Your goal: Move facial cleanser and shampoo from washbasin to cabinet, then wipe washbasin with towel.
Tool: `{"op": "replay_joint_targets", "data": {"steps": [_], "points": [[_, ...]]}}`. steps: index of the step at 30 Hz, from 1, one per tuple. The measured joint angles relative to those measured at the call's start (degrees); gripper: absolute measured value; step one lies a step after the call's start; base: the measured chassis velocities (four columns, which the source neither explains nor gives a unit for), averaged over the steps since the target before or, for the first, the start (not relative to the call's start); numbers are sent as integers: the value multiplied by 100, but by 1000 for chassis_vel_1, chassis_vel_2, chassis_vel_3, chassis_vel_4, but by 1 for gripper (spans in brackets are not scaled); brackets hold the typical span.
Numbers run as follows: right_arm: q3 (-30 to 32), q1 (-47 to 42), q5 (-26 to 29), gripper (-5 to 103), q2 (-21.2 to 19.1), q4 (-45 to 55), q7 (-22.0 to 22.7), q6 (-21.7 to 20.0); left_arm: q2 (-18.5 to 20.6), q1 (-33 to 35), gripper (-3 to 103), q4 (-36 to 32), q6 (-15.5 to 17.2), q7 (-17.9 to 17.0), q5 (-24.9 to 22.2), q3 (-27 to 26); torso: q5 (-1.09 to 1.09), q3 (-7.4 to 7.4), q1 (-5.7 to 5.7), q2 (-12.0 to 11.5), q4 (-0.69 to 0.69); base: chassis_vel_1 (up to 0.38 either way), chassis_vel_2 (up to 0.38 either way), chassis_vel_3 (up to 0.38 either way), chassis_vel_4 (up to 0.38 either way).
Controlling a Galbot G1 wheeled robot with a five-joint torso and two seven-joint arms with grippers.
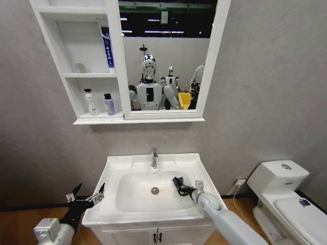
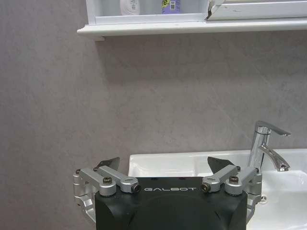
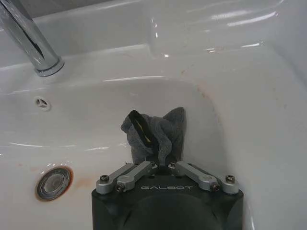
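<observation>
While clamped on towel [image 3: 156,134], right claw [image 3: 163,165] inside washbasin [image 1: 196,166]; left claw [image 2: 163,167] apart.

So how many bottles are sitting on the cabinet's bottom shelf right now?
2, side by side in the cabinet's lowest niche: a white bottle toward the outer wall and a purple bottle next to the mirror panel. Nothing seems hidden behind them.

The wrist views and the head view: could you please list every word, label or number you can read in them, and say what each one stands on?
"GALBOT": on the black body of the left gripper, jaws open, beside the washbasin.
"GALBOT": on the right gripper, jaws shut on the towel in the bowl.
Purple bottle: label too small to read.
White bottle: label too small to read.
Blue tube: print blurred.
</observation>
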Motion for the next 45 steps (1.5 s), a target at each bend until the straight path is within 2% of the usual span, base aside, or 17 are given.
{"op": "replay_joint_targets", "data": {"steps": [1,2,4,5,7,8,11,21,27,29,38,40,44,45], "points": [[-87,43,-5,4,175,-180,0,5,0,0,100,0,0,-1,0,-1,3,1,0,0,-5,0,0,0,0],[-87,43,-5,4,175,-180,0,5,0,0,100,0,0,-1,0,-1,3,1,0,0,-5,0,0,0,0],[-293,179,7,4,512,-443,13,8,0,0,100,0,0,0,0,0,-1,0,1,0,-6,0,0,0,0],[-293,179,7,4,512,-443,13,8,0,0,100,0,0,0,0,0,-1,0,1,0,-6,0,0,0,0],[-523,334,20,4,855,-701,16,11,0,0,100,0,-1,0,0,1,3,1,1,0,-2,0,0,0,0],[-523,334,20,4,855,-701,16,11,0,0,100,0,-1,0,0,1,3,1,1,0,-2,0,0,0,0],[-847,627,88,4,1247,-1002,21,-3,0,0,100,0,0,-1,0,0,2,2,1,-1,-1,0,0,0,0],[-1558,1345,592,4,1719,-1294,206,-177,0,0,100,0,0,0,0,0,3,2,1,-1,1,0,0,0,0],[-1927,1556,536,4,1617,-1367,445,-293,0,0,100,0,0,0,0,0,4,2,1,-1,1,0,0,0,0],[-2092,1569,465,4,1431,-1328,626,-361,0,0,100,0,0,0,0,0,5,2,1,-1,-1,0,0,0,0],[-2276,1486,232,4,794,-928,1189,-498,0,0,100,0,0,0,0,0,4,-1,-1,1,2,0,0,0,0],[-2305,1469,182,4,504,-742,1371,-602,0,0,100,0,0,0,0,0,5,-1,-2,2,2,0,0,0,0],[-2266,1365,68,4,357,-649,1387,-620,0,0,100,0,0,0,0,0,5,-2,-1,2,3,0,0,0,0],[-2248,1349,41,4,403,-669,1355,-615,0,0,100,0,0,0,0,0,-2,-2,-2,2,-4,0,0,0,0]]}}
